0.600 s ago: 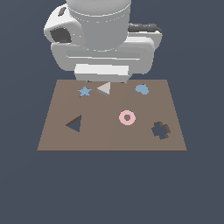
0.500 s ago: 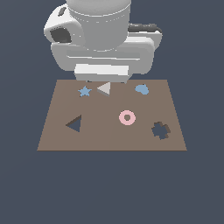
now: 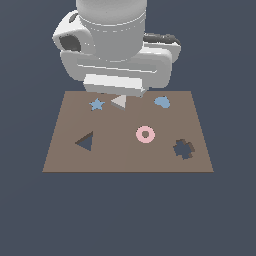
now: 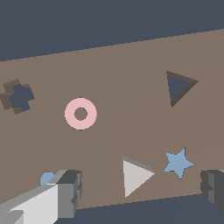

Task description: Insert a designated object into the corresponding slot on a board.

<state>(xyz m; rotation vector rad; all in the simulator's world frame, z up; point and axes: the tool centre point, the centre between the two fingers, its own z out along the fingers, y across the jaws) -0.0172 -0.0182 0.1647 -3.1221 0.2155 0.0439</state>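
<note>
While my fingers (image 4: 142,190) stand wide open and empty, I judge the triangle block (image 4: 134,176) light, stiff, thin, best pinched across two side faces.

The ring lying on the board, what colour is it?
The ring is pink, plain with no pattern, on the brown board. It shows best in the wrist view.

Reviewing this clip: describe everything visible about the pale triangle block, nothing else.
The triangle block is a small, flat, pale beige-grey piece with a matte, plain surface and a thin visible edge. It lies flat on the brown board near its far edge in the exterior view, beside the blue star without touching it. It is not in the triangular slot, which is empty. In the wrist view it sits between the open gripper's fingers, neither touching it.
</note>
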